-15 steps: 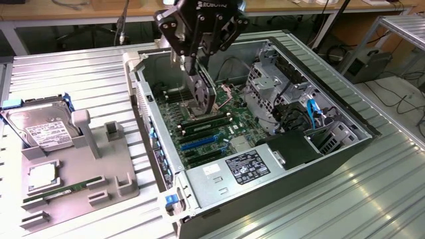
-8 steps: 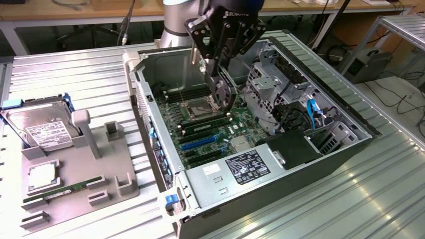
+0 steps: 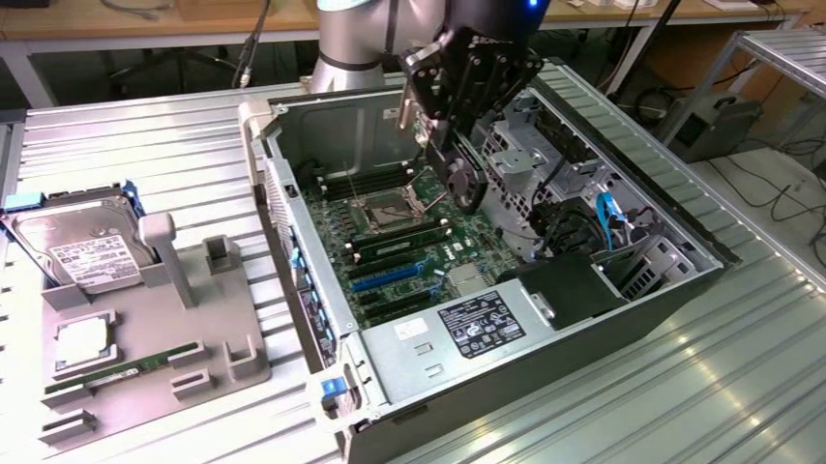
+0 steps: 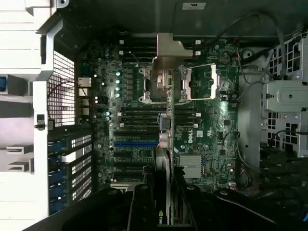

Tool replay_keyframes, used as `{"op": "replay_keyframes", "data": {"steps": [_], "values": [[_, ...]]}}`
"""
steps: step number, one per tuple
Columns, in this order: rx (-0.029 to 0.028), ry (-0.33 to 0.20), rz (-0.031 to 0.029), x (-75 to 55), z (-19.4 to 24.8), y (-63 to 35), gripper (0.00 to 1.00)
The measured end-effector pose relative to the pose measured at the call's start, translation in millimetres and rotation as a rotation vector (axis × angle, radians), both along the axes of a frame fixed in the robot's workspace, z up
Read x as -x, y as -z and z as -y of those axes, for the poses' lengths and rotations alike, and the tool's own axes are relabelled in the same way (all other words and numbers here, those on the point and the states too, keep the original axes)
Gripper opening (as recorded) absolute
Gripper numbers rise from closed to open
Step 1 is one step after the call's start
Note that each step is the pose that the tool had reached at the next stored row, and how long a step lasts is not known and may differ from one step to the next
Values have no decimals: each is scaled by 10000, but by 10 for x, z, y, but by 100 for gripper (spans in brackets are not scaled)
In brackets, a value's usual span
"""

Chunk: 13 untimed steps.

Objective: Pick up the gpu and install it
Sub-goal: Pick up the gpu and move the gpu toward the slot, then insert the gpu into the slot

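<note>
Arm is hovering over the open computer case, which is lying on its side on the ribbed metal surface.

The gripper is holding the gpu. The fingers are standing mostly closed, clamping the card from both faces. The card is hanging clear above the motherboard, near the processor socket, not touching the board as far as I can judge. From the wrist view the gpu is showing edge-on, a thin strip running across the socket area, with its silver bracket end farthest from the fingers.

Off to the exterior view's left, the hard drive and memory stick are sitting in the grey parts tray, well apart from the work.

Judgement on the carry:
- The card's connector edge is needing to line up parallel with an expansion slot; the blue slot is lying beside the strip.
- The bracket is needing to face the perforated rear wall of the case.
- Approach slow and square. A tilted card is risking catching the slot lip or the memory sockets.
- Cables by the drive cage are lying close, so the arm is needing clearance on that side.
</note>
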<state>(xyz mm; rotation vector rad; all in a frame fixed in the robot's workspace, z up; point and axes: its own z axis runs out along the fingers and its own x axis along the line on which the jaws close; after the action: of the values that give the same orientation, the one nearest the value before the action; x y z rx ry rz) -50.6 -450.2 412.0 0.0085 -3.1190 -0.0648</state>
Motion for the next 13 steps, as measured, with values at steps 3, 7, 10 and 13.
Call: {"op": "replay_keyframes", "data": {"steps": [3, 7, 10, 13], "values": [[0, -1, 1, -99, 0, 55, 26], [0, 1, -2, -114, 0, 66, 26], [0, 0, -2, -114, 0, 66, 26], [-1, 0, -2, -114, 0, 67, 26]]}}
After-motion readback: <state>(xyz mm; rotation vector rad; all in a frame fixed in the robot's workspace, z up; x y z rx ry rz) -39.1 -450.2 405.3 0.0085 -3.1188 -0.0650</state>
